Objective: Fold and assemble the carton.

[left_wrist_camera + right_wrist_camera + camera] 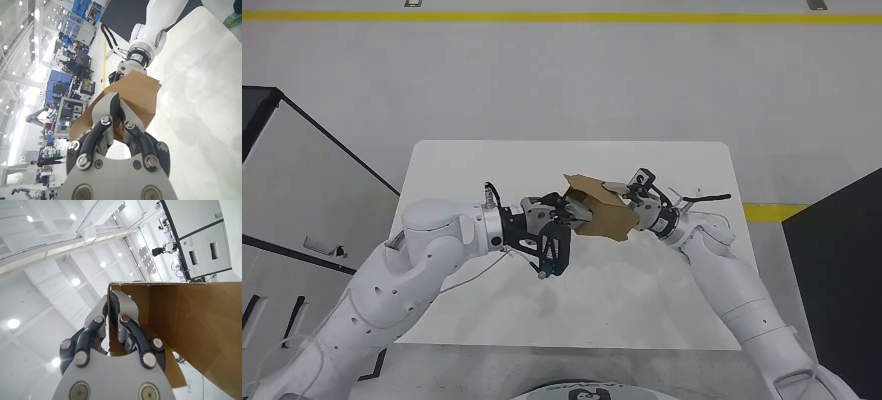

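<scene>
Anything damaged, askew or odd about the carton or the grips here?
Nothing stands out. The carton is held over the table, the left gripper shut on nothing, the right gripper on a wall's edge. It is tilted with one end open, fitting a half-assembled box; no tears or crushing show.

brown cardboard carton (600,212) sits between both claws, over the middle of the white rectangular tabletop (472,170), tilted. left claw (568,214) touches its left side, right claw (628,205) its right side. arms come in from opposite sides.
</scene>
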Action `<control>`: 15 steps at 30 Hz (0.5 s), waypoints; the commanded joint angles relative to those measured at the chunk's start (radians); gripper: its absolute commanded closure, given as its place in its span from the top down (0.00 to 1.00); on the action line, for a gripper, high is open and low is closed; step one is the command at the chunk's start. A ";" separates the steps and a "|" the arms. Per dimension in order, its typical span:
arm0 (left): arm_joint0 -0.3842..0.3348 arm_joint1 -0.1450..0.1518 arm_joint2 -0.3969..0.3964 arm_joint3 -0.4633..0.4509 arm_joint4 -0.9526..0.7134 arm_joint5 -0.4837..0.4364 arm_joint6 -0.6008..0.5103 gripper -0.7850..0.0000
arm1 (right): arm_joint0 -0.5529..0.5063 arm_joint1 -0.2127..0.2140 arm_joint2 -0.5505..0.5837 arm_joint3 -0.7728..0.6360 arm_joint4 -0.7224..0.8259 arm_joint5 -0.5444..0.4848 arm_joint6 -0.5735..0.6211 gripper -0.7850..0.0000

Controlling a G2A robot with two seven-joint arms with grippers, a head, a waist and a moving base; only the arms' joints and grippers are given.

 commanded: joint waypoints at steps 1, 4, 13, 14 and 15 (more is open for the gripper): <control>0.002 0.002 -0.015 0.002 -0.010 0.003 0.004 0.00 | 0.003 0.000 0.004 0.008 0.003 -0.001 0.009 0.00; 0.011 0.006 -0.046 0.006 -0.020 0.010 0.009 0.00 | 0.009 0.001 0.010 0.018 0.001 0.001 0.023 0.00; 0.036 0.015 -0.104 0.016 -0.042 0.019 0.035 0.00 | 0.023 0.001 0.007 0.031 -0.014 0.002 0.061 0.00; 0.036 0.015 -0.105 0.019 -0.045 0.019 0.037 0.00 | 0.025 0.000 0.005 0.032 -0.012 0.001 0.071 0.00; 0.036 0.015 -0.104 0.022 -0.050 0.016 0.041 0.00 | 0.027 0.000 0.003 0.034 -0.013 0.000 0.080 0.00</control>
